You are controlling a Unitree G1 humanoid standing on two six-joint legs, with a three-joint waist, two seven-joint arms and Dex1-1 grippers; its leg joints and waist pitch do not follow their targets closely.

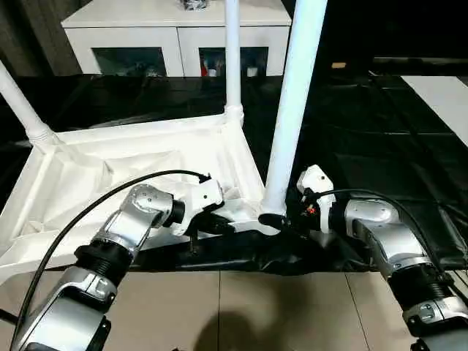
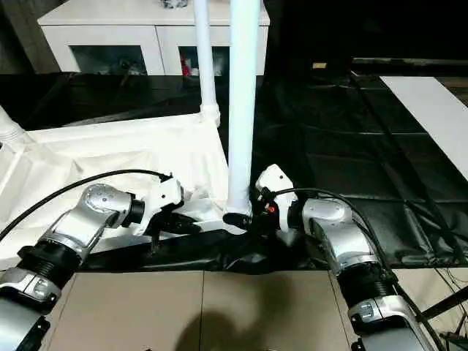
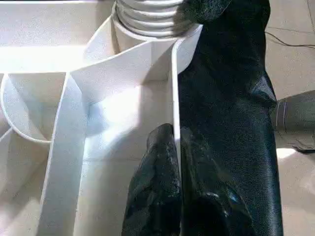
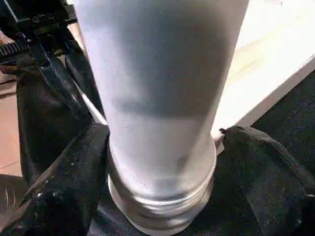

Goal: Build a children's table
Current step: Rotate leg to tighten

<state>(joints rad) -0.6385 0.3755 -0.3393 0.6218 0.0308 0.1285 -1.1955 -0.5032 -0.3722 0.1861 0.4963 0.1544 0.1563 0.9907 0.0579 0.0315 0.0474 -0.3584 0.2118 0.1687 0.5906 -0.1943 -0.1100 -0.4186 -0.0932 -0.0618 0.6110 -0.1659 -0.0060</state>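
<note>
Black sheeting covers the counter (image 1: 365,131) across the middle of the head views, with a white glass-doored cabinet (image 1: 175,33) along the top edge and tan floor tiles (image 1: 241,307) along the bottom. On the counter, left of centre, lies the white plastic rectangular table top (image 1: 110,175), ribbed underside up. Three long white tube legs stand up from its corner sockets: one at far left (image 1: 18,102), tilted outward, one at top centre (image 1: 232,51), upright, and the near leg (image 1: 292,110) at frame centre, leaning slightly right.

The left gripper (image 1: 212,223), at lower centre, has its black fingers (image 3: 157,187) pinched together on the thin front rim of the top, one finger on each side (the wrist view shows the rim running between them). The right gripper (image 1: 281,219), just right of the near leg's base, has its fingers (image 4: 74,191) spread apart on either side of that leg's ringed foot (image 4: 162,206); whether they press against it cannot be told.
</note>
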